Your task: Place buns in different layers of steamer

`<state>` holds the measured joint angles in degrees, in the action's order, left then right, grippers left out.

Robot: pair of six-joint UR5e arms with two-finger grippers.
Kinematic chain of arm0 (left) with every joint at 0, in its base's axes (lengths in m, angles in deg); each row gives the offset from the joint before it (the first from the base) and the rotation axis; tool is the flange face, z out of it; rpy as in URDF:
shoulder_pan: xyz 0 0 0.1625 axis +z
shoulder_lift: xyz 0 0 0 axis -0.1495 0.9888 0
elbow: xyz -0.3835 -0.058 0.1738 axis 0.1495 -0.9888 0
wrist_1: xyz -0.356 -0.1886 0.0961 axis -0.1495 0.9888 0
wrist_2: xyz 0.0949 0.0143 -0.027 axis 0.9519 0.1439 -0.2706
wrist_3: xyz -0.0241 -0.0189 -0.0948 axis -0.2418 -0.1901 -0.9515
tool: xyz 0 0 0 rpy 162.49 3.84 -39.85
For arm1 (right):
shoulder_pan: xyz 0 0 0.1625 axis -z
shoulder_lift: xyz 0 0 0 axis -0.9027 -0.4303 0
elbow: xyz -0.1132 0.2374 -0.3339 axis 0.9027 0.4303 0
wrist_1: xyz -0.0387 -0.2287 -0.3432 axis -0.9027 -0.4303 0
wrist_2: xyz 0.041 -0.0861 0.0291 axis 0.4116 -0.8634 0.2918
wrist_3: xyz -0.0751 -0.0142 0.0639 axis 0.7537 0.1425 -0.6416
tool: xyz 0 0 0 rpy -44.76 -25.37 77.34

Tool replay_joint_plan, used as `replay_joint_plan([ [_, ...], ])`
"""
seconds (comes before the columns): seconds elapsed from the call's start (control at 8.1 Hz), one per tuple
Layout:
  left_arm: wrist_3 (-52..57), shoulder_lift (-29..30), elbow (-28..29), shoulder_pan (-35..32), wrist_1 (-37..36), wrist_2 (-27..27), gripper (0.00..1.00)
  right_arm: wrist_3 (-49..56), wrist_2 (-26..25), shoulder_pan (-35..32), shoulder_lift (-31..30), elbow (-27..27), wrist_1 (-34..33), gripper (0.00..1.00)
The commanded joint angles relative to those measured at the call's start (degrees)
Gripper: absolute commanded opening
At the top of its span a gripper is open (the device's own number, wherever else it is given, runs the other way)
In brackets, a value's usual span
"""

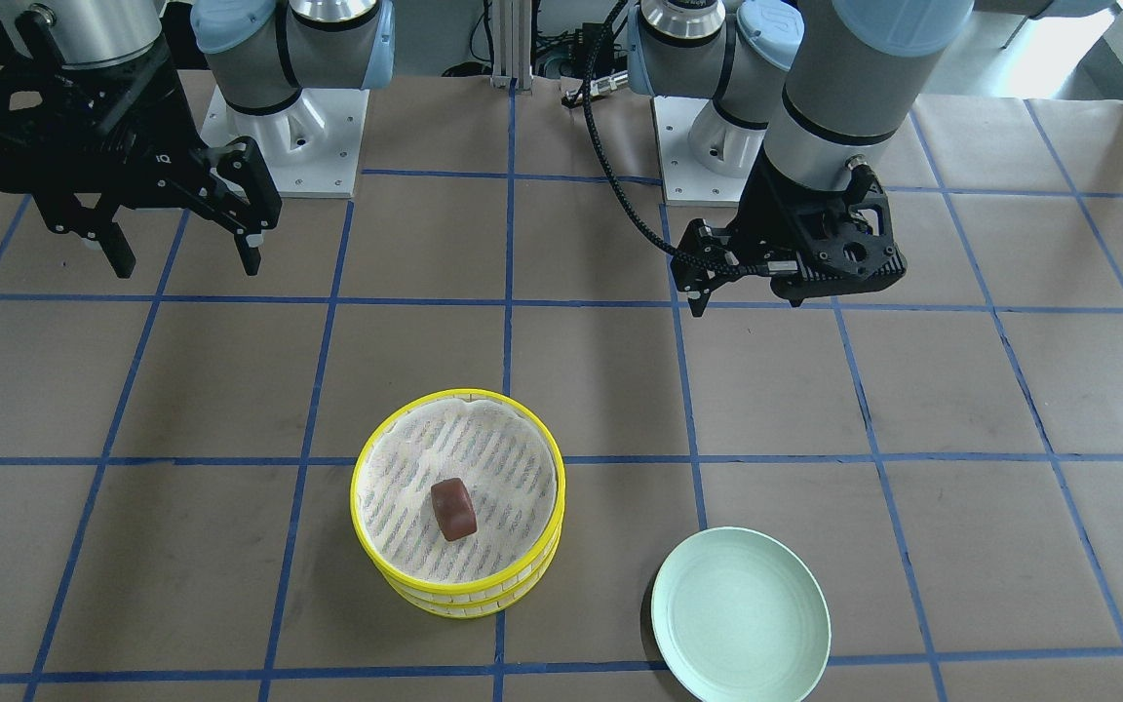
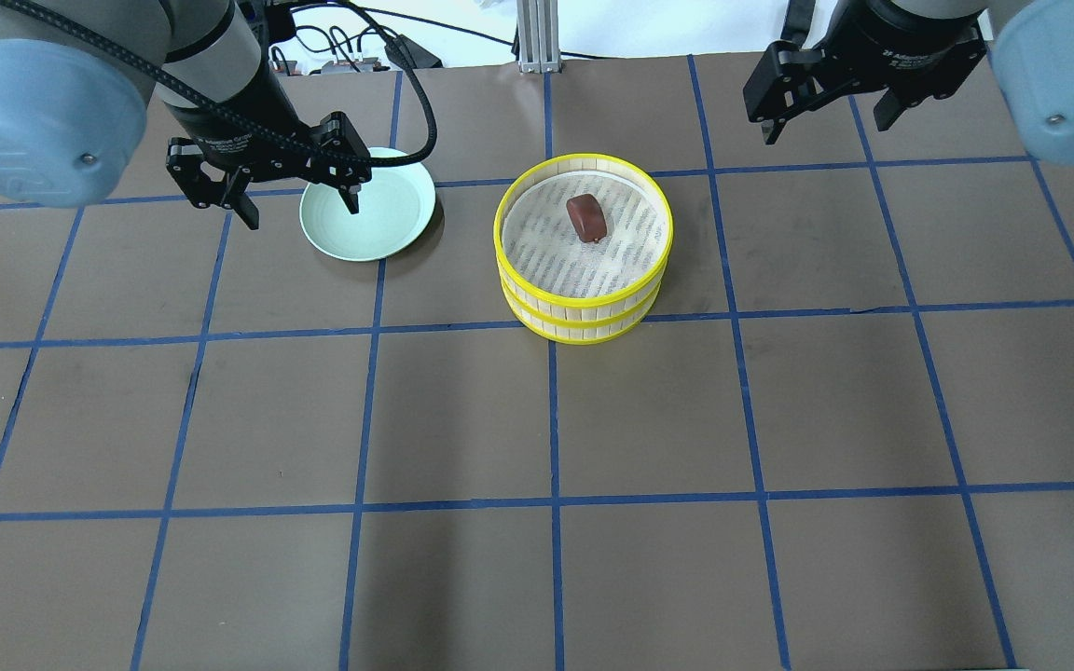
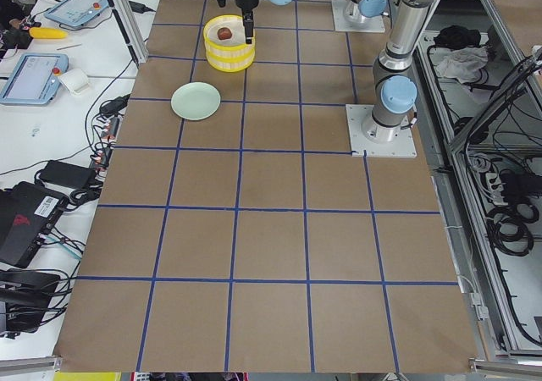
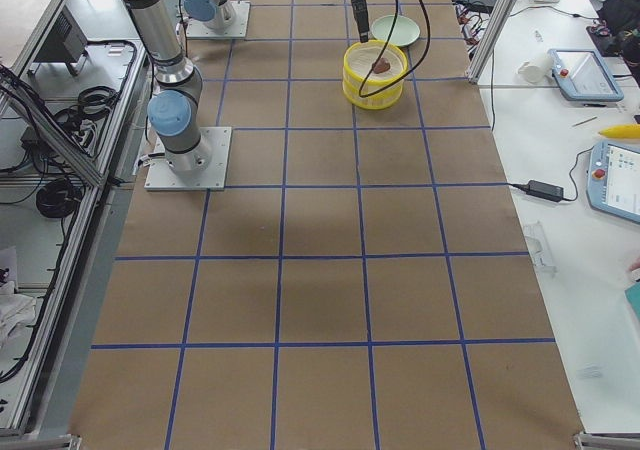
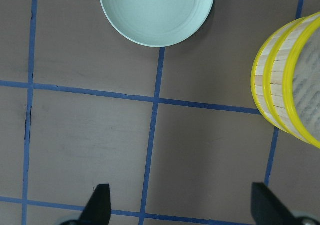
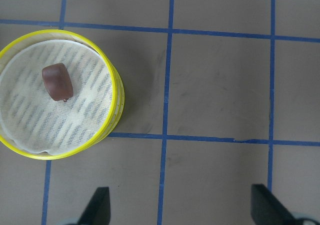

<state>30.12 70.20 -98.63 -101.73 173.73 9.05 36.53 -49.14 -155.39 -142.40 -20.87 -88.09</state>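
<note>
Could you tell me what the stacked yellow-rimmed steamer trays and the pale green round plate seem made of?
The stacked yellow-rimmed steamer trays: probably plastic, given the uniform bright rims and pale slatted sides; their white liner looks like cloth. The pale green round plate: likely matte plastic, being smooth and evenly coloured.

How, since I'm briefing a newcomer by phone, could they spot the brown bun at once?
Find the two stacked yellow-rimmed steamer trays beside the pale green plate. In the upper one lies the brown bun, a dark reddish-brown rounded block, the only thing on that white lining.
</note>
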Motion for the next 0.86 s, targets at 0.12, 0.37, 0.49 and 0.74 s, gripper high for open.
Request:
replay_joint_plan([
  [0.12,0.00,-0.03,0.00,0.05,0.19,0.03,1.00,0.06,-1.28,0.00,0.63,0.06,1.27,1.00],
  [0.37,0.00,-0.20,0.00,0.14,0.27,0.03,1.00,0.06,-0.76,-0.09,1.94,0.15,1.28,1.00],
  [0.49,0.00,-0.20,0.00,0.14,0.27,0.03,1.00,0.06,-0.50,-0.09,2.03,0.33,1.28,1.00],
  [0.74,0.00,-0.20,0.00,0.05,0.27,0.03,1.00,0.14,1.26,-0.09,2.47,0.50,1.28,1.00],
])
